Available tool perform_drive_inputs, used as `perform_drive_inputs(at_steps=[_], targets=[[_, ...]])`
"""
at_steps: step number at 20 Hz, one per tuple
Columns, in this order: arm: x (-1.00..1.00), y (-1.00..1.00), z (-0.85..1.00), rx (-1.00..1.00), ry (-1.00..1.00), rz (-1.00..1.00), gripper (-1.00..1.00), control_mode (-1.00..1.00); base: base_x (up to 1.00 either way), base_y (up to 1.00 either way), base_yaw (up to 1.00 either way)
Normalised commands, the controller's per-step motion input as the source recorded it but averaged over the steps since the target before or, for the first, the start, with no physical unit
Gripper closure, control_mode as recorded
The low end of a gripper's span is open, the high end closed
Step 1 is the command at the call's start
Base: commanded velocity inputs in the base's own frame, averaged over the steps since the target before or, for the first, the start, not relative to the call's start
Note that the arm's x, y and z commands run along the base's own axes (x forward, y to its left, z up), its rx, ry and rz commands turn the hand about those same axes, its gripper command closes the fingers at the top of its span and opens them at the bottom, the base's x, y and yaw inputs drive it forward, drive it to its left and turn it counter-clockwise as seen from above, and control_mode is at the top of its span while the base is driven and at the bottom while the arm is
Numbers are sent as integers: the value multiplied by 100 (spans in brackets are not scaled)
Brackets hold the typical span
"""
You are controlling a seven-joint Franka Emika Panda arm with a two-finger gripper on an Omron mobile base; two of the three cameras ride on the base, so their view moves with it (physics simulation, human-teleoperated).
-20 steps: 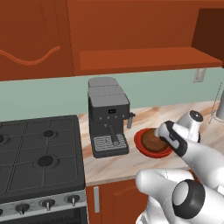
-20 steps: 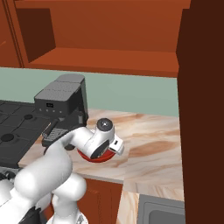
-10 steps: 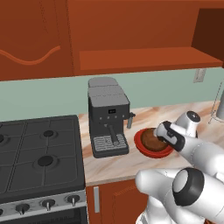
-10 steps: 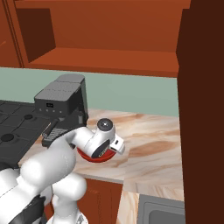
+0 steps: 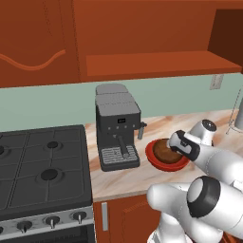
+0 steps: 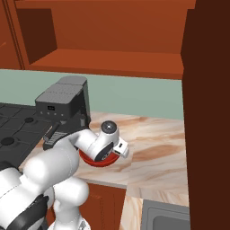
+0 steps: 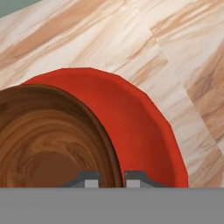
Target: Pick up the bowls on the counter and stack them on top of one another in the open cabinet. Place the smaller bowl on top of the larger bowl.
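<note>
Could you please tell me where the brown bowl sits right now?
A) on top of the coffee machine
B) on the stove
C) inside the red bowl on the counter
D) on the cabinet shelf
C: the brown bowl nests inside the red bowl, which rests on the counter beside the coffee machine, with the tool shut on the brown bowl's rim.

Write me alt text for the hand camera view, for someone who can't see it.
Close-up from the robot's hand: its claw is shut on the rim of a small brown wooden bowl that sits inside a wider red bowl. Both rest on a beige marbled counter.
</note>
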Motion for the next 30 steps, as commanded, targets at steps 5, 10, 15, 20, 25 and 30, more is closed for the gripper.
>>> perform_drive_inputs(at_steps=[5,10,15,20,25,30], targets=[[0,0,0,0,0,0,-100,-100,0,0,0],[0,0,6,0,0,0,-100,-100,0,0,0],[0,0,17,0,0,0,-100,-100,0,0,0],[-6,0,22,0,0,0,-100,-100,0,0,0],[-16,-8,17,0,0,0,-100,-100,0,0,0],[-25,-14,7,3,-1,0,-100,-100,0,0,0]])
